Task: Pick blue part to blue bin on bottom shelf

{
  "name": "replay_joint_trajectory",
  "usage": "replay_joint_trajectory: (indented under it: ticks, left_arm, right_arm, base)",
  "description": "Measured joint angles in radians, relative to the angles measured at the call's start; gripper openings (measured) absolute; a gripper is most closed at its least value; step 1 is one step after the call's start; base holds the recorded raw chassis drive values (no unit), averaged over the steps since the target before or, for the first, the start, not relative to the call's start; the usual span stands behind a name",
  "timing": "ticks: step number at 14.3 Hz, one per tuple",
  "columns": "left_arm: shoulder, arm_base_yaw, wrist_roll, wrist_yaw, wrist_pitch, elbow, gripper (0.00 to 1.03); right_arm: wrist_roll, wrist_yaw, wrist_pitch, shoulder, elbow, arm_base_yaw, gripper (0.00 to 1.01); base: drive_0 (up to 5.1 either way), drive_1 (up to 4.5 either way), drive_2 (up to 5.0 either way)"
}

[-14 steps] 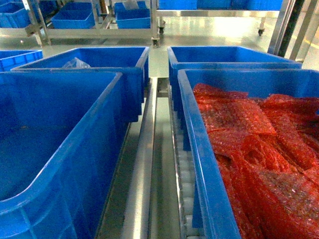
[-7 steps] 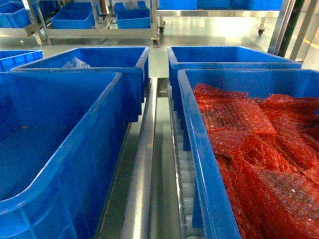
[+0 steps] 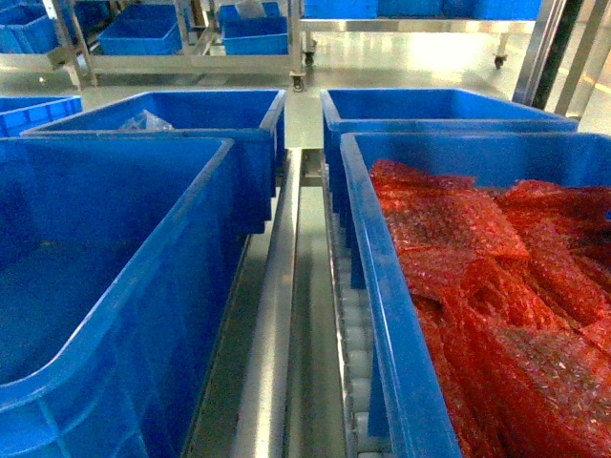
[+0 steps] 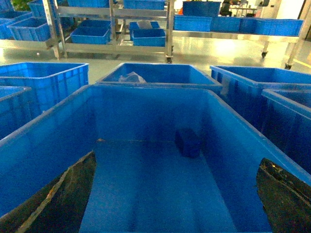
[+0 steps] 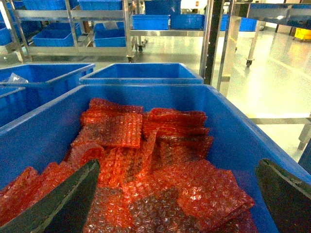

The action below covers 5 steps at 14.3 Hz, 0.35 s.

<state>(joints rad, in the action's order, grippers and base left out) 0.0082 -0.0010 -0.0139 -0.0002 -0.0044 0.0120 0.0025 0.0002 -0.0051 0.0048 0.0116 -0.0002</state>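
A small dark blue part (image 4: 188,142) lies on the floor of a big blue bin (image 4: 146,194), close to its far wall. My left gripper (image 4: 177,160) hangs open over this bin, its dark fingers (image 4: 63,194) wide apart and nothing between them. The part is ahead of the fingertips and untouched. In the head view the same bin (image 3: 143,286) stands at the near left, and the part is hidden in it. The bin rests on the bottom shelf (image 3: 282,315) with its steel rails and white rollers (image 3: 355,353). My right gripper (image 5: 179,162) is open and empty above red bubble wrap (image 5: 146,160). Neither gripper shows in the head view.
The right near bin (image 3: 382,286) is full of red bubble wrap (image 3: 496,286). Two more blue bins (image 3: 191,114) (image 3: 430,105) stand behind, the left one holding a clear plastic bag (image 3: 143,122). Racks with smaller blue bins (image 3: 253,33) line the far side of the floor.
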Motion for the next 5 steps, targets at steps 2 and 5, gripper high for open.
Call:
replay_joint_trajectory:
  ticks: [2, 5]
  left_arm:
    - [0.0, 0.0, 0.0, 0.0, 0.0, 0.0, 0.98]
    - [0.0, 0.0, 0.0, 0.0, 0.0, 0.0, 0.98]
  right_arm:
    - [0.0, 0.0, 0.0, 0.0, 0.0, 0.0, 0.98]
    - [0.0, 0.0, 0.0, 0.0, 0.0, 0.0, 0.98]
  base:
    - [0.0, 0.0, 0.0]
    - [0.0, 0.0, 0.0]
